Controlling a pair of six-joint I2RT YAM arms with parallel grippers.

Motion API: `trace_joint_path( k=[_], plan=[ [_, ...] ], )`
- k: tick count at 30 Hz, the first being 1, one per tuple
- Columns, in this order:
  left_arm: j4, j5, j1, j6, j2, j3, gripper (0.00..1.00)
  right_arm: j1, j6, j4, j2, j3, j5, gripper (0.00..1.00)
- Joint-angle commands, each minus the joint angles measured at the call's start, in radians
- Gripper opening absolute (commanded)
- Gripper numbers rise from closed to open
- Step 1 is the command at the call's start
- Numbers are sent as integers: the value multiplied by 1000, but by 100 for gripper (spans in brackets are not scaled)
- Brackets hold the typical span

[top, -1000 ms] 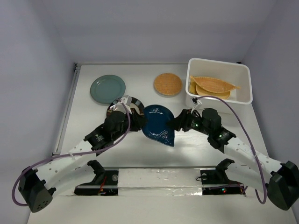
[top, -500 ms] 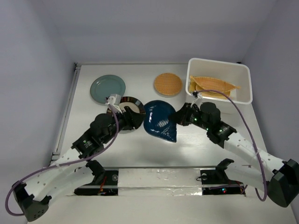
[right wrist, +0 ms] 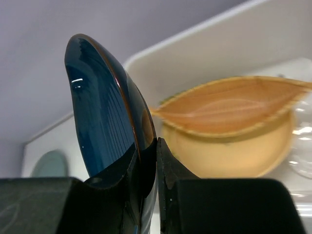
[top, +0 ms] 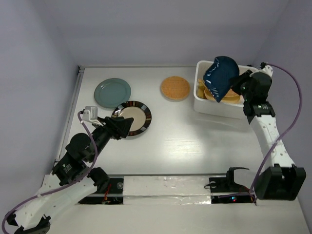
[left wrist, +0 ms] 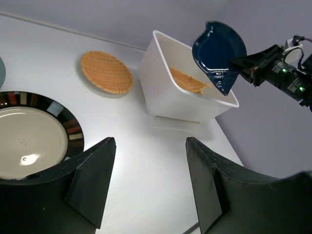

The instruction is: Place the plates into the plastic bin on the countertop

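The countertop (top: 195, 141) is big, flat and white. The plastic bin (top: 214, 107) sits on it in the far right corner. It is a white tub with tall walls.

The right gripper (right wrist: 155, 151) holds the dark blue plate (top: 220, 77) in the air over the bin's left side. The plate stands up on its edge and tips a bit. The gripper's two fingers are squeezed tight on the plate's rim.

The dark-rimmed cream plate (top: 139, 117) lies flat on the left part of the countertop. The left gripper (left wrist: 150, 144) hangs high above the countertop. Its fingers are wide apart and hold nothing.

The teal plate (top: 112, 92) lies flat just behind the cream plate, closer to the left wall. The orange woven plate (top: 175, 88) lies flat near the bin's left wall.

Inside the bin, the leaf-shaped plate (right wrist: 229, 107) lies on top of the yellow round plate (right wrist: 234, 156).
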Motion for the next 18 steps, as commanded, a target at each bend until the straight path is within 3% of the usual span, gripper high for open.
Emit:
trace_joint_path(
  k=[1,3,8,18],
  plan=[
    [-20,-21,5,27,-25,-5,57,-82,-56,11,67,127,-41,0],
    [-11,4,5,24,-38,-15,57,-91,-147,-27,150,186,-9,0],
    [-1,25,5,29,-47,-15,57,-139,-328,-90,334,367,-111,0],
    [-6,48,5,21,-50,-24,57,-165,-383,-164,600,497,-223,0]
  ],
)
